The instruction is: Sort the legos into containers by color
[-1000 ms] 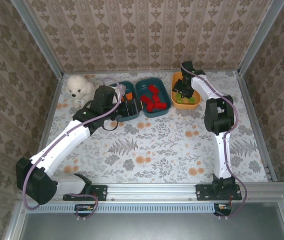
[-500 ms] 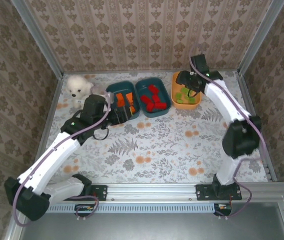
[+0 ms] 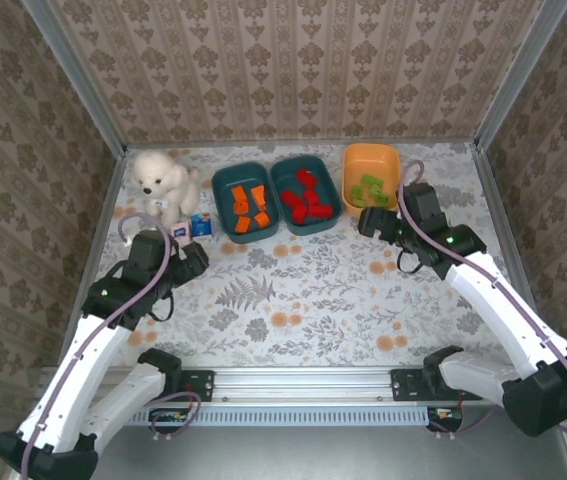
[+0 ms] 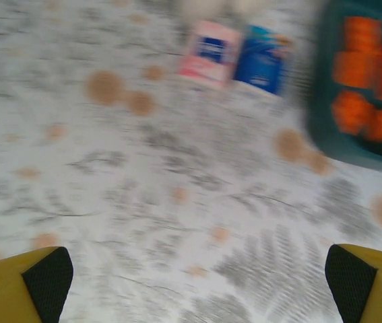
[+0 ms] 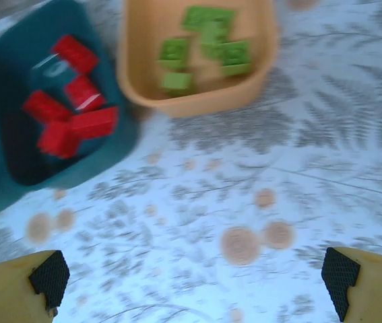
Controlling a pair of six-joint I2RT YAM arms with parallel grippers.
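Orange legos [image 3: 247, 208] lie in the left teal tray [image 3: 217, 195], red legos [image 3: 306, 203] in the middle teal tray [image 3: 303, 163] and green legos [image 3: 368, 190] in the orange tray [image 3: 373, 160], while the left gripper [image 4: 195, 276] and right gripper [image 5: 194, 276] hang over the floral table [image 3: 293, 290] near the trays, each with jaws wide apart and empty.

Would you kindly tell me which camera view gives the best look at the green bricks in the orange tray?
The right wrist view: the green bricks lie close and large inside the orange tray, each piece distinguishable despite slight blur. The top external view shows the same bricks as a small green cluster in that tray.
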